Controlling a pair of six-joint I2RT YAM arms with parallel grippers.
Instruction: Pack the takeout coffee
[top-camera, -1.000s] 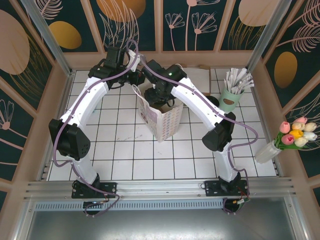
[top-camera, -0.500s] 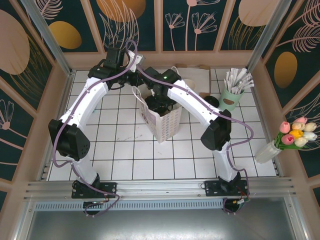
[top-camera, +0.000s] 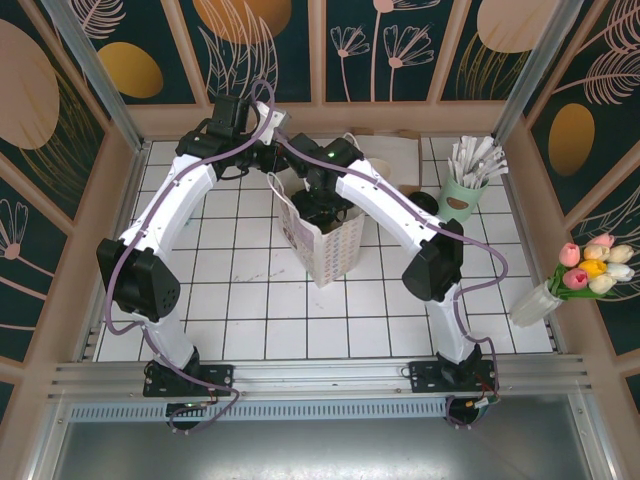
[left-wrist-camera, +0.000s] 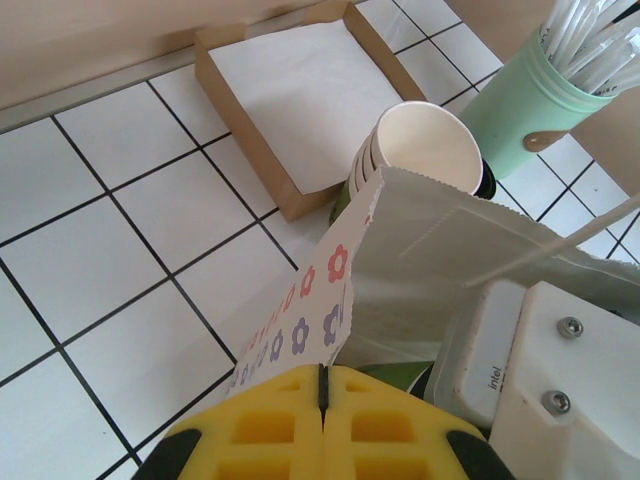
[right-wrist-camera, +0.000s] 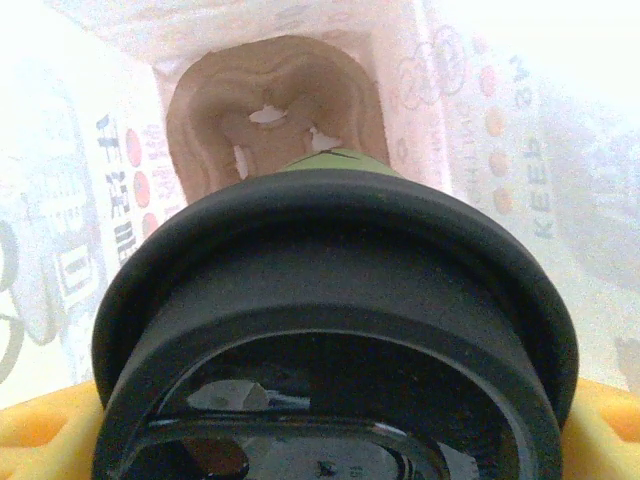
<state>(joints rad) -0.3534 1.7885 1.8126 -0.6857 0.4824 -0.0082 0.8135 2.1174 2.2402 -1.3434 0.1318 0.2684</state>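
— Where is the coffee cup seen?

— Inside the paper bag; it is held by the right gripper, whose yellow pads are pressed against either side of the black lid; a sliver of green cup wall is seen past the lid; a moulded cardboard holder is seen beyond it at the bottom of the bag; whether the cup is touching that holder cannot be told.

— And how is the left gripper set?

— It is closed narrow on the bag's top edge; the flower-printed paper is pinched in the seam between its yellow fingers; the bag is stood upright on the white tiled table, near the middle.

— What is found around the bag?

— A stack of cups without lids is set just behind its far edge; a brown tray lined with white paper is laid near the back wall; a green pot filled with white sticks is placed beside the stack; tulips are kept well apart at the right edge.
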